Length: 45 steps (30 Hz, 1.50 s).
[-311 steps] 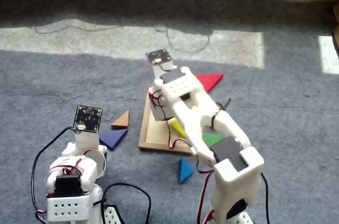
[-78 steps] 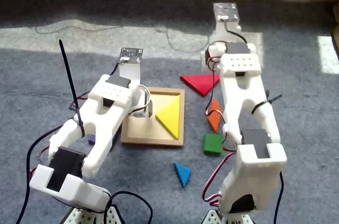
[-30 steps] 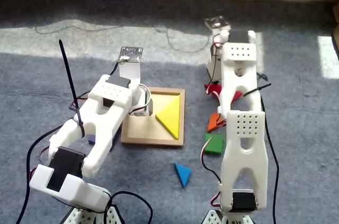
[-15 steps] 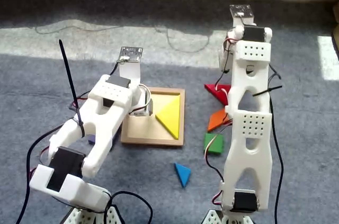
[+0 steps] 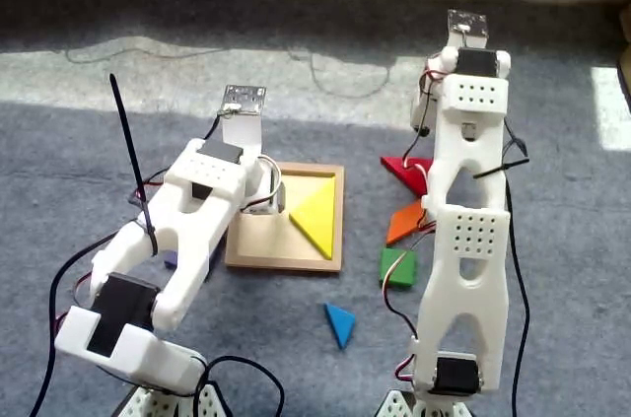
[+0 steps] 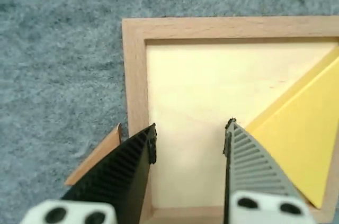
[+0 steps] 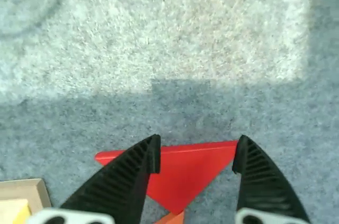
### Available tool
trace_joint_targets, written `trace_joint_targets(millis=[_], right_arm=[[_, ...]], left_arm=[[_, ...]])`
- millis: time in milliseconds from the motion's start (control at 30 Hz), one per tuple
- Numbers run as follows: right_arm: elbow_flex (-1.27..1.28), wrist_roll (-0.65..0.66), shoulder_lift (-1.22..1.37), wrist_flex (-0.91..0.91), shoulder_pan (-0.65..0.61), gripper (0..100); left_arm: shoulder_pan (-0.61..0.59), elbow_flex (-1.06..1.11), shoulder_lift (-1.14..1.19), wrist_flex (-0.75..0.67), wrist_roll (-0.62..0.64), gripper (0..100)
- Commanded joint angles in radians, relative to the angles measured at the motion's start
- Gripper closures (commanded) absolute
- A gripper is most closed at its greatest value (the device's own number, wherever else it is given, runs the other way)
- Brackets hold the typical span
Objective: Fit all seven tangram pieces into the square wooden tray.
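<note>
The left jaws stand wide open with nothing between them, above the square wooden tray (image 6: 135, 75). The black finger (image 6: 127, 166) crosses the tray's frame at one side. The grey finger (image 6: 249, 166) sits over the bare floor of the tray, just beside the slanted edge of the yellow triangle (image 6: 296, 144). That triangle lies flat inside the tray, filling the side away from the black finger. It is the one piece seen in the tray, and the rest of the tray floor is bare wood. A tan triangle (image 6: 98, 155) lies on the carpet (image 6: 58, 49) just outside the frame, partly hidden by the black finger.

The right jaws are also spread wide and hold nothing. In their view the left finger crosses over, and the right tip is at one corner of, the red triangle (image 7: 177, 173), which lies flat on the carpet, well apart from the tray. Whether the tips touch it cannot be told. A corner of the orange piece (image 7: 170, 217) shows just beside the red triangle's point.

From the high view the orange piece lies between the red triangle and the green square (image 5: 395, 266), close to the right arm (image 5: 463, 240). The blue triangle (image 5: 340, 322) lies alone on the carpet, on the side of the tray nearer the arm bases
</note>
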Motion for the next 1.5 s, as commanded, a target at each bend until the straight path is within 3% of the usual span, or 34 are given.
trace_joint_targets(millis=[0, 367, 700, 900, 1467], right_arm=[[0.16, -0.035, -0.216, 0.024, 0.005, 77.3], [0.579, -0.178, -0.553, 0.021, 0.002, 77.3], [0.707, -0.373, -0.665, 0.018, 0.001, 77.4], [0.782, -0.404, -0.693, 0.005, -0.022, 77.4], [1.448, -0.44, -1.021, -0.489, -0.068, 77.5]], left_arm=[[-0.012, -0.041, -0.038, -0.017, 0.005, 78], [-0.01, -0.041, -0.038, -0.017, 0.003, 78], [-0.013, -0.041, -0.038, -0.017, 0.003, 78], [-0.012, -0.041, -0.038, -0.017, 0.003, 78], [-0.007, -0.042, -0.036, -0.017, 0.003, 78]])
